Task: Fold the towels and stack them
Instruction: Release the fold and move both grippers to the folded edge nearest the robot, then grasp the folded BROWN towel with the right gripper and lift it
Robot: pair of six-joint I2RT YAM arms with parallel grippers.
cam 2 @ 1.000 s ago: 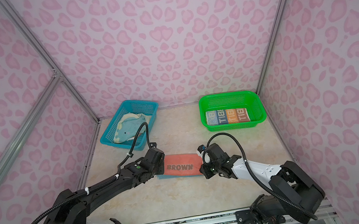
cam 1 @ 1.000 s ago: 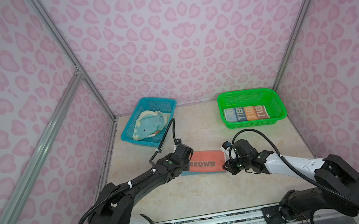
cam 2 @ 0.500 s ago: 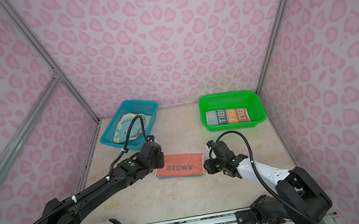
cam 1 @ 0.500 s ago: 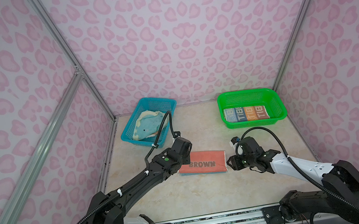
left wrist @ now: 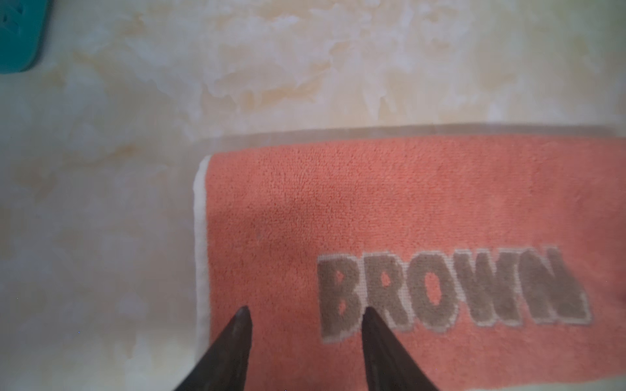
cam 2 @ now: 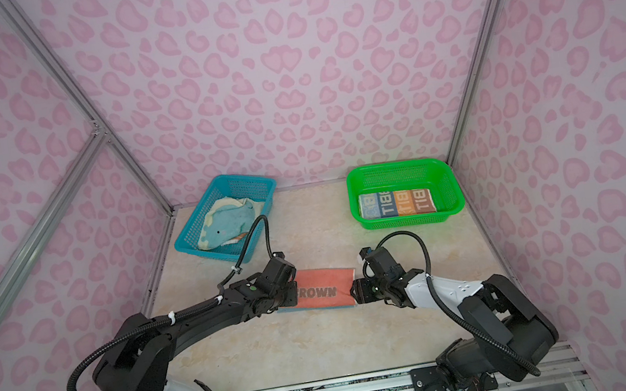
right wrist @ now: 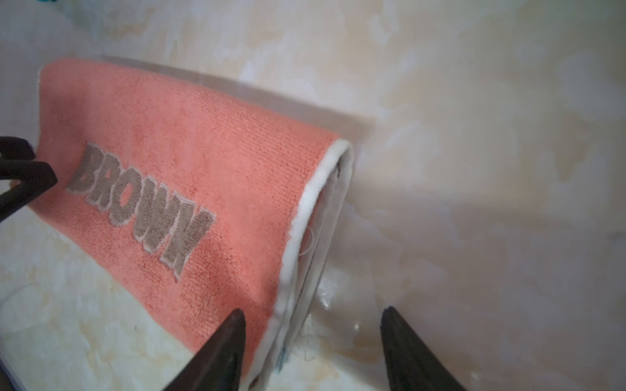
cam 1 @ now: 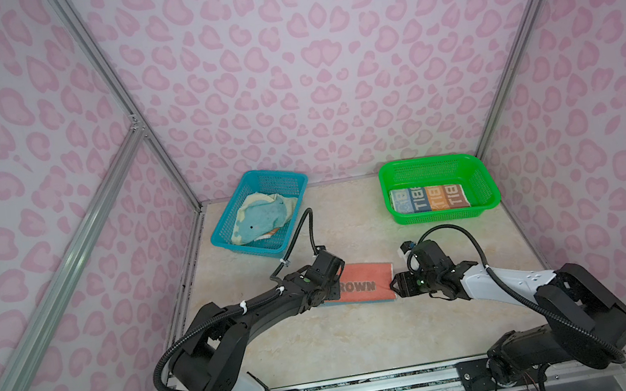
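Towel (cam 1: pixel 364 285) folded flat, bare table (cam 1: pixel 325 342) around; left gripper (left wrist: pixel 306 308), right gripper (right wrist: pixel 313 310) agape at opposite edges, holding nothing.

Black-and-white arms (cam 1: pixel 261 309) carry looped cables (cam 1: pixel 197 329); left tool (left wrist: pixel 306 308) and right tool (right wrist: pixel 313 310) are dark, pointed.

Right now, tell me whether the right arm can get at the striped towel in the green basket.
Probably yes: the right gripper is open and empty, the striped towel lies uncovered in the green basket, and only bare table separates them.
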